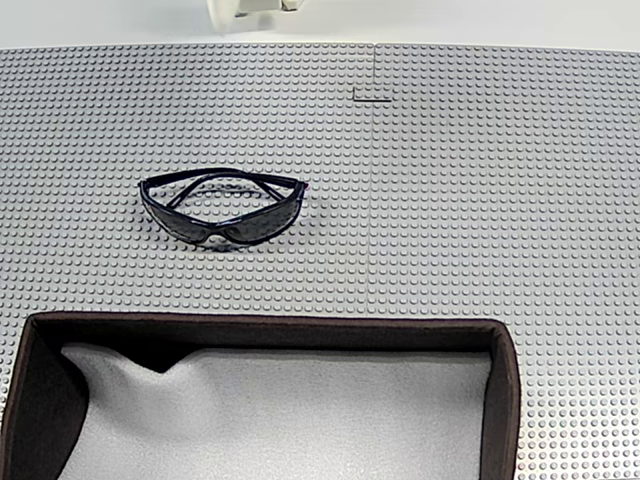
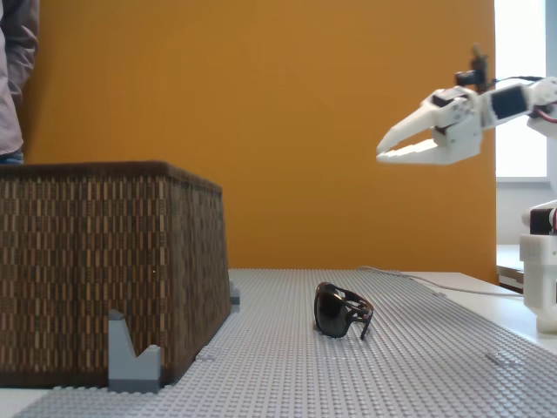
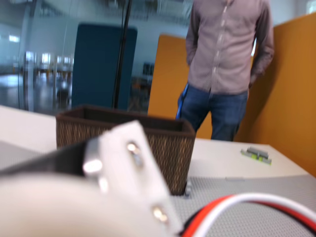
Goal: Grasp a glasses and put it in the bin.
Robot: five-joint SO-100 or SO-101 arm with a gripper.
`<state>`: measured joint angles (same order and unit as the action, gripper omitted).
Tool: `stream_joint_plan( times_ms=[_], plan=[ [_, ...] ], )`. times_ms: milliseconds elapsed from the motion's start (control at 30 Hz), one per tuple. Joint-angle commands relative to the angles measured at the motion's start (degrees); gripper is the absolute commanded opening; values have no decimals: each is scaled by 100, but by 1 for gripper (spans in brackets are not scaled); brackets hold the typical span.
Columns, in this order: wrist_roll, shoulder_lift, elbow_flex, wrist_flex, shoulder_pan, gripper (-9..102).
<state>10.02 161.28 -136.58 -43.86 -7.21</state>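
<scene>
We found the white two-finger gripper [image 2: 392,144] raised high above the grey studded baseplate [image 2: 418,366], its two pale fingers closed together and holding nothing. In a fixed view from the side, the pair of wraparound sunglasses with a glossy black frame and dark lenses [image 2: 341,311] lay well below the fingertips and a little past them, toward the large rectangular bin with dark brown woven walls [image 2: 104,261]. That drop, we judged, was the relation the coming move turned on: the fingers had to come down and slightly forward before they could grip.

From above, in a fixed view, the sunglasses [image 1: 222,208] rested on the plate with their long axis running across the picture, lenses toward the bin and the thin curved arms folded behind, on the side nearer the arm's base. The bin's dark rim [image 1: 270,331] sat near the lenses but apart from them, with its pale grey soft lining [image 1: 300,420] showing inside. We judged that a grip across the narrow depth of the frame would suit that lie.

In the wrist view, a person in a grey shirt and blue jeans [image 3: 224,64] stood beyond the bin [image 3: 163,143]. We could read no brand, label or writing anywhere.
</scene>
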Motion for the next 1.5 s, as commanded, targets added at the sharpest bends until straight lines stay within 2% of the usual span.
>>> stream_joint_plan(
  times_ms=[0,167,333,733,933,1167,1467],
  plan=[
    [-62,-1081,606,176,97,8],
    [-545,-3067,1608,-88,466,8],
    [-694,-4509,2180,-325,721,14],
    [-1063,-5783,2470,-1063,914,18],
    [-1195,-5959,2303,-1020,773,18],
    [-1222,-6442,2355,-598,580,19],
    [-1274,-7453,2918,-185,422,20]
  ],
)
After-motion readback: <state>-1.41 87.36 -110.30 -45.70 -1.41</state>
